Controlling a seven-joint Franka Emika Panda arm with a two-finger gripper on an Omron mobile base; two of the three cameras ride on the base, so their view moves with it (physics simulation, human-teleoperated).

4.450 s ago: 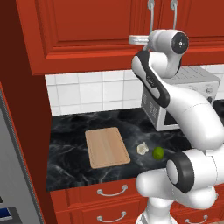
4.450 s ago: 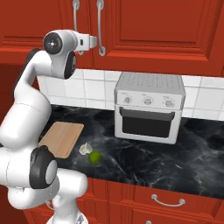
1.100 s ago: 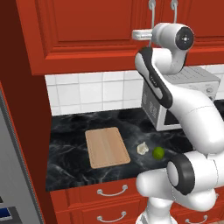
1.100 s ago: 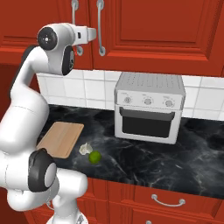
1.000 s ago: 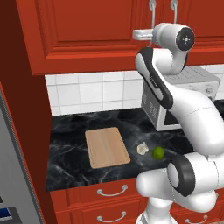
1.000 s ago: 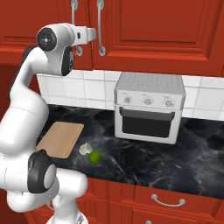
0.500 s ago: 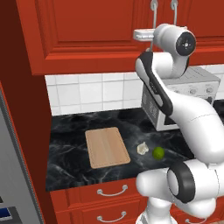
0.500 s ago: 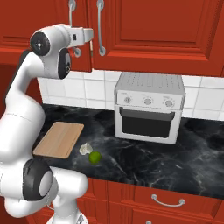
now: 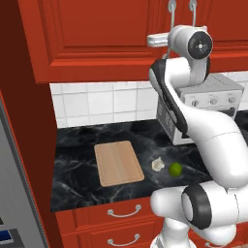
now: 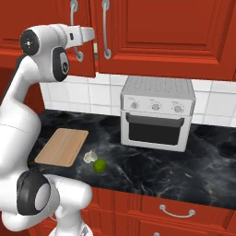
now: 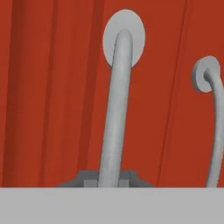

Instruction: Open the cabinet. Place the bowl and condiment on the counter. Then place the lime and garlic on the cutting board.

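Hand view shows my pincer [image 11: 108, 178] straddling the left cabinet [image 11: 52, 87] door's curved handle [image 11: 116, 109], its long axis running away from my fingertips, grip tightness unclear.

The toaster oven [image 10: 156, 113] blocks the counter [image 10: 152, 161] right of the lime [image 10: 100, 165]; open counter lies around the cutting board [image 9: 118, 162]; the left cabinet [image 9: 101, 36] door above is slightly open, the right one closed.

Even, bright rendered light — soft shadows, no glare, slightly blurry hand view.
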